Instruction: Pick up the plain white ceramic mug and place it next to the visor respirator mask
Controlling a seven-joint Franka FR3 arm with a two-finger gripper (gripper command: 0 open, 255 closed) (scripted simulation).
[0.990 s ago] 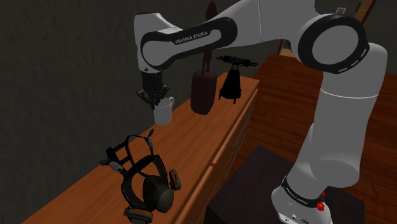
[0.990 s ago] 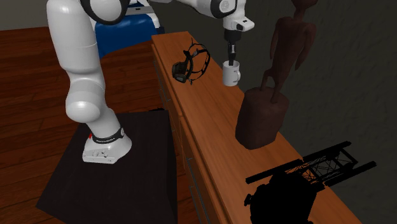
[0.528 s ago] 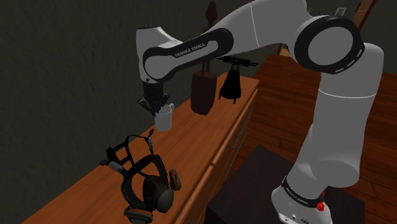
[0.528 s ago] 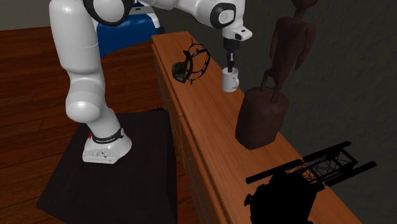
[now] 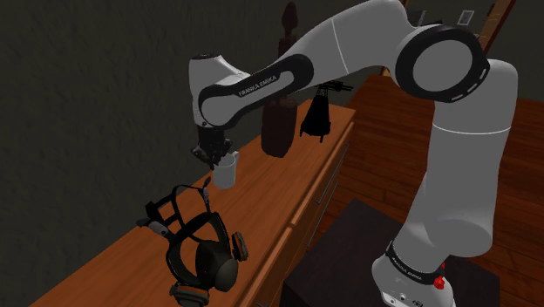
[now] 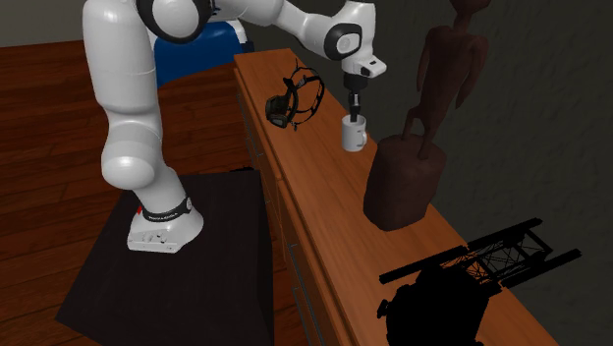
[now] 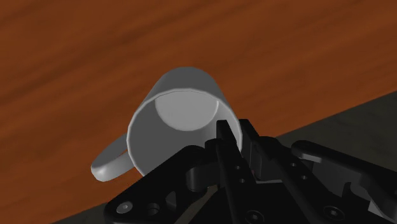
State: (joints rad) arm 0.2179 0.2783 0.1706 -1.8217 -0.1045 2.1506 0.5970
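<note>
Wrist view: the black gripper has its 2 fingers drawn close together, nipping the rim wall of the mug between them
Grip: narrow, only the thickness of the mug wall between the fingers; nothing else is held
Mug: pale grey-white, open mouth facing the hand, with the handle sticking out to one side of the fingers
Mug in the shoulder view: it hangs upright under the gripper, the mug low over the sideboard; whether its base touches the wood cannot be told
Mug in the second exterior view: the mug sits under the gripper, between the mask and the statue
Mask: the black mask with straps lies on the same sideboard, near the mug but apart from it
Statue: the dark brown statue stands on the sideboard on the mug's far side from the mask
Black gadget: 1 spindly black gadget stands beyond the statue, well apart from the mug
Arm: white, bent down over the sideboard from its base on the dark box
Floor: red-brown boards around the box
</note>
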